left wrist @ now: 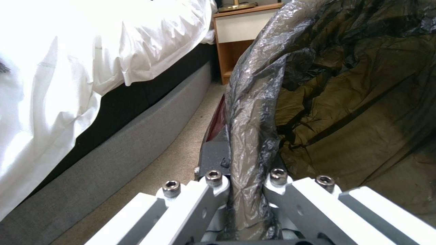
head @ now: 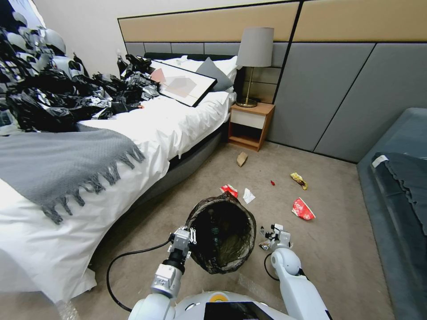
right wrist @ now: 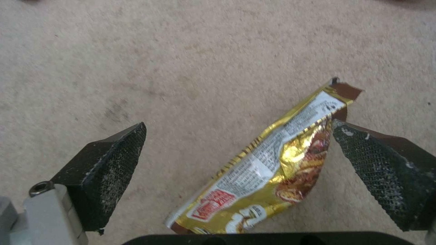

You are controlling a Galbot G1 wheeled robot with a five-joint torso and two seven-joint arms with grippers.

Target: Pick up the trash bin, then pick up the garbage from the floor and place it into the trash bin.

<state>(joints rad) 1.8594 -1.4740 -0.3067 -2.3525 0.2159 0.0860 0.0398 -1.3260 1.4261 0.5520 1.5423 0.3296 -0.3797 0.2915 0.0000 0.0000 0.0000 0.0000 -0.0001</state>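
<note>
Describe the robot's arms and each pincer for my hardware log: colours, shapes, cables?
Both arms have glossy white rounded shells. The left pincer has pale grey metal linkage bars with hex bolts and a silver wrist block trailing a looping black cable. The right pincer has black wedge-shaped fingers with mesh-textured pads.

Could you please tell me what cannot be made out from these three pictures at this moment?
- Contents of the round trash bin with crinkly black liner: head view, interior too dark.
- Its dark red wall: left wrist view, hidden under liner where the left gripper clamps the rim.
- Gold snack wrapper between the open right gripper's pads: right wrist view, contact unclear.
</note>
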